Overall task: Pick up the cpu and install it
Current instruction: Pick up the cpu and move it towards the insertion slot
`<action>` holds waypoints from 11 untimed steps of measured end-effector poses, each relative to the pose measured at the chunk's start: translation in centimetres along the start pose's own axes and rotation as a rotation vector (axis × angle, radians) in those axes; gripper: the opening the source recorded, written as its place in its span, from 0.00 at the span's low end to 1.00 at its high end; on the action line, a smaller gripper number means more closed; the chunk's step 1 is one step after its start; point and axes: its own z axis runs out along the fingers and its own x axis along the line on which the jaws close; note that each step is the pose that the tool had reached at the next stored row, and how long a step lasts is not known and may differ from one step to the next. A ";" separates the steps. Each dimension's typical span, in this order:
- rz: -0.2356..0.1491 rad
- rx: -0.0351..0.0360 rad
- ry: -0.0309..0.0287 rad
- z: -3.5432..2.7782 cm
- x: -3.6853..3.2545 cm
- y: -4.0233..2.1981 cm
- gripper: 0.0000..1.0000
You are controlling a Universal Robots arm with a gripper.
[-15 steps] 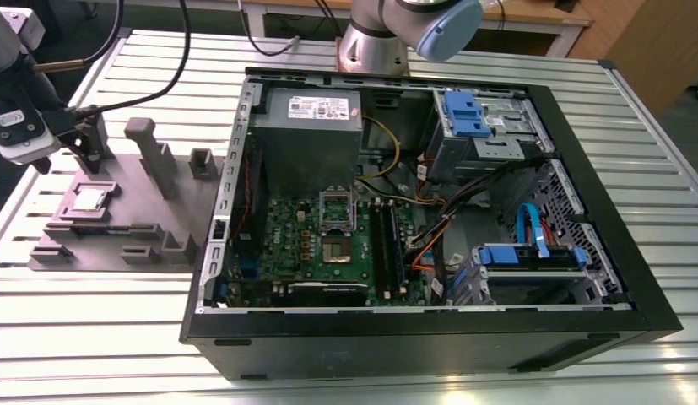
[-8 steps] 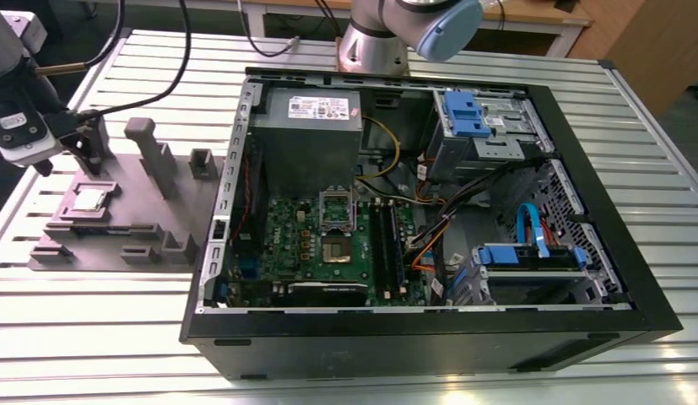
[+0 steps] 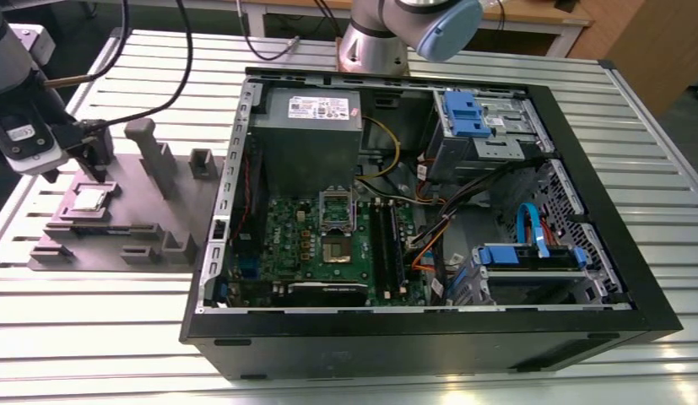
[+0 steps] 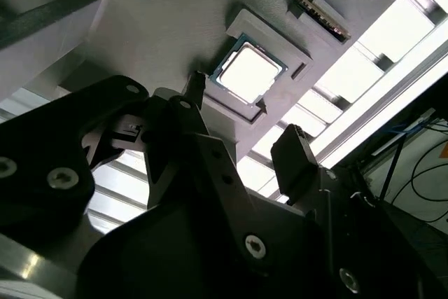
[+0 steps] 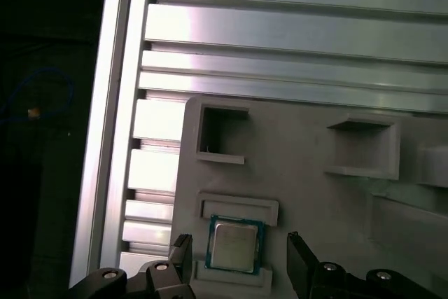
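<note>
The cpu point(image 3: 92, 199), a small square chip with a silvery top, lies flat in a shallow pocket of the purple-grey tray point(image 3: 123, 246) at the exterior view's left. My gripper point(image 3: 92, 169) hangs just above it, open. In both wrist views the two dark fingers straddle the cpu point(image 5: 233, 246) point(image 4: 248, 73) without touching it: one fingertip point(image 5: 182, 257) stands on one side, the other point(image 5: 299, 264) opposite. Nothing is held. Inside the open computer case point(image 3: 439, 337), the motherboard's socket point(image 3: 335, 251) lies bare.
The tray carries raised blocks and a tall post point(image 3: 152, 156) close beside the gripper. The case's metal wall point(image 3: 227, 194) rises next to the tray. Cables, a power supply point(image 3: 309, 114) and blue drive bays point(image 3: 473, 118) crowd the case. Slatted aluminium table point(image 3: 89, 337) all around.
</note>
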 end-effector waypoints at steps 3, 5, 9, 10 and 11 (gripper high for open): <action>0.003 -0.0001 -0.0003 0.54 -0.01 -0.05 0.65; 0.002 0.0000 -0.0001 0.69 0.02 -0.09 0.65; 0.001 0.0017 -0.0002 0.90 0.02 -0.16 0.65; 0.001 0.0039 0.0001 0.95 0.01 -0.18 0.65; 0.001 0.0078 0.0005 1.01 0.02 -0.18 0.65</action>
